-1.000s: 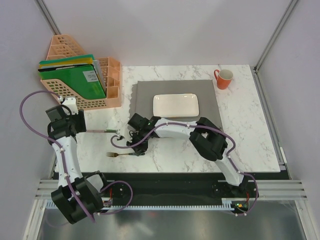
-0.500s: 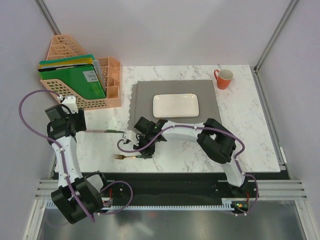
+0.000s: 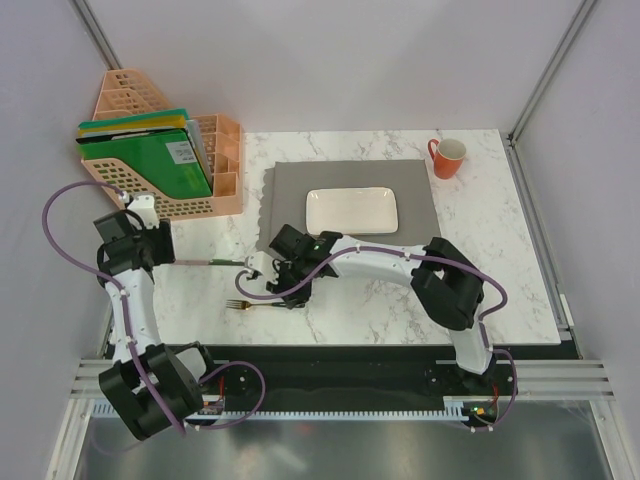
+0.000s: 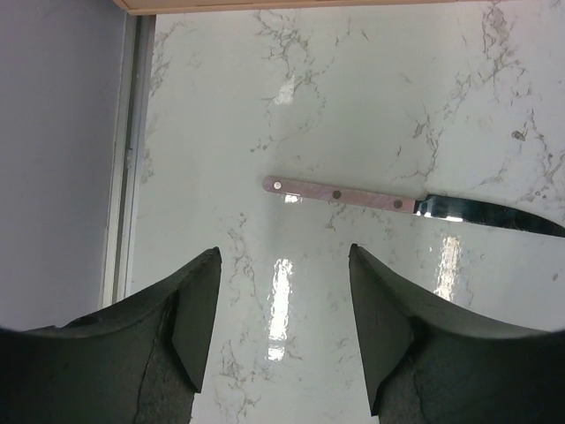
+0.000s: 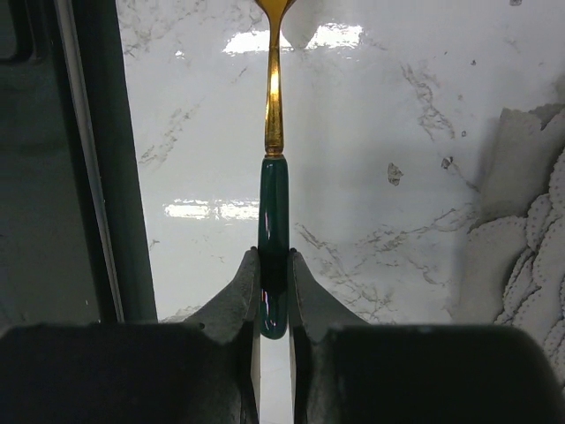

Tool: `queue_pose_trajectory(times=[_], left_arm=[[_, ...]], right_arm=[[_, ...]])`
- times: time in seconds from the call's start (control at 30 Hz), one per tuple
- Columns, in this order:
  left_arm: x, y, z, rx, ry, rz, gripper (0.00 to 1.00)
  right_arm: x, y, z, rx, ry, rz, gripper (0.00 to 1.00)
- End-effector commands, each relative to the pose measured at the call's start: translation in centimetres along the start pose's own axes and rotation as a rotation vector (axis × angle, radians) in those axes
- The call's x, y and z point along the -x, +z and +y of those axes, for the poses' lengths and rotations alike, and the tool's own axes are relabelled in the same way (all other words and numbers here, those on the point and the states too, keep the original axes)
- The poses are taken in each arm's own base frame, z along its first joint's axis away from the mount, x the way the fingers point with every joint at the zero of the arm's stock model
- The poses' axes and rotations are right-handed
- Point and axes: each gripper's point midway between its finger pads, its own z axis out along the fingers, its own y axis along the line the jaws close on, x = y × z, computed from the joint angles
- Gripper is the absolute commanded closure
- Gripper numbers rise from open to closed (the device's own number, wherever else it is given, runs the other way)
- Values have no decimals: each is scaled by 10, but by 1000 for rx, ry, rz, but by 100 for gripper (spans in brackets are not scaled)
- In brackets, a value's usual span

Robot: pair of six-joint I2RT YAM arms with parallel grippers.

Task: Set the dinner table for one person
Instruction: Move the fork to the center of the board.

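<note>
1. Marble first: the big white, grey-veined marble-pattern dinner table (image 3: 480, 270) fills the middle of the overhead view, right in front of both arm bases. It's only half set. The grey scallop-edged placemat (image 3: 290, 185) lies toward the far side with the white rectangular plate (image 3: 352, 210) on it, and there's no cutlery beside it yet.
2. What's new: over the last second the gold fork with the dark green handle (image 3: 250, 303) has shifted right along the near edge, a bit closer to the placemat's near-left corner. Your right arm's elbow swung right with it. My guess is you're mid-way through bringing the fork to the plate's side.
3. Your right gripper (image 5: 273, 283) is clamped tight on the tail end of that green handle, with the tines pointing away from it.
4. Your left gripper (image 4: 282, 265) hasn't budged. Its fingers are spread wide with nothing between them, and it hangs over bare marble. The pink-handled steel knife (image 4: 410, 204) lies flat just beyond the fingertips, same spot as before, so it's probably next in line.
5. Views:
   - Only the overhead gives you the layout, with the orange mug (image 3: 447, 157) at the far right corner off the mat and the peach plastic file rack (image 3: 225, 190) of green folders at far left.
   - Only the right wrist shows the pinch itself, plus the mat's scalloped edge off to one side.
   - Only the left wrist shows the knife's rivets and the clear gap to it.
   - None of them tells me whether the fork is lifted or dragging.
</note>
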Motion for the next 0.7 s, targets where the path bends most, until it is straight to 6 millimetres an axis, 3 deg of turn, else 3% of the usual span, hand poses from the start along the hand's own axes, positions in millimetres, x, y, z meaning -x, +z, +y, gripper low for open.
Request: queue_pose_trajectory(times=[0.0, 0.47, 0.67], left_arm=[[5, 4, 1, -8, 28, -38, 34], [13, -1, 5, 9, 50, -62, 34], [8, -1, 3, 6, 49, -54, 33]], right_arm=[[19, -9, 5, 11, -17, -48, 100], [-27, -1, 9, 31, 30, 32, 100], [-43, 5, 16, 89, 148, 18, 100]])
